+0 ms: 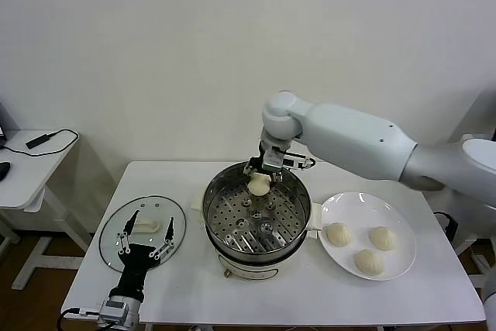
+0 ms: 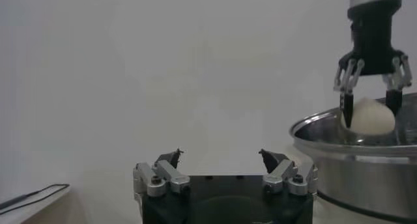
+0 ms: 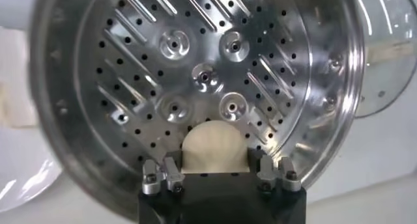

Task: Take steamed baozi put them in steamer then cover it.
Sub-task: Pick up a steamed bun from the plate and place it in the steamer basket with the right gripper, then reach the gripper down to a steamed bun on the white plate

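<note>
Right gripper (image 1: 260, 178) clenches a smooth cream-white dough bun (image 1: 259, 184) above the shiny round stainless-steel steamer pot (image 1: 256, 247). Left gripper (image 1: 145, 236), fingers spread and empty, hovers over the clear glass lid (image 1: 115, 230).

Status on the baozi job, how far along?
Early. Nothing rests on the steamer tray yet. In hand: right gripper holds the first baozi over the steamer's far side. Left: three baozi on the white plate, and the glass lid lies on the table under the open left gripper.
</note>
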### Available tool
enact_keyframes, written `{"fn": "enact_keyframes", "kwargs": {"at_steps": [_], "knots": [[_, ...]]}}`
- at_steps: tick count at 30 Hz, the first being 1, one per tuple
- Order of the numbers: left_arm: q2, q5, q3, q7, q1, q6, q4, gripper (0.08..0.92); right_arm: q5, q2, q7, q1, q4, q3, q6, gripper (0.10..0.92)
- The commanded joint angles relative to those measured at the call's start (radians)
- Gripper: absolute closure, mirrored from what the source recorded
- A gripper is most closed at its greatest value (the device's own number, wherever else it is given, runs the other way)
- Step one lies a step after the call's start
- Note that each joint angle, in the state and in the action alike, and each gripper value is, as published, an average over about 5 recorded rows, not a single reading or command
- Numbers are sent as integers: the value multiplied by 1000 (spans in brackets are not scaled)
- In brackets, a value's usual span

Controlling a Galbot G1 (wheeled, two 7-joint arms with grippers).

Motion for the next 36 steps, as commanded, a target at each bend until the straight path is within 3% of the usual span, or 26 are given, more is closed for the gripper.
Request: {"fn": "enact_keyframes", "kwargs": {"at_steps": [1, 12, 19, 25, 29, 36], "knots": [[1, -3, -6, -1, 3, -9, 4, 177, -58, 54, 2, -42, -54, 1, 10, 337], [-3, -10, -13, -5, 2, -5, -6, 177, -23, -21, 11, -15, 34, 26, 13, 205], [-6, -9, -14, -6, 5, -4, -11, 177, 321, -262, -129, 172, 237, 9, -203, 203], [-8, -6, 0, -6, 0, 4, -21, 177, 670, -501, -67, 362, 257, -215, -481, 203], [-8, -3, 11, -6, -4, 8, -23, 177, 740, -599, -25, 357, 217, -295, -566, 203], [-8, -7, 17, -8, -20, 18, -10, 177, 729, -693, 7, 236, 192, -367, -614, 203]]}}
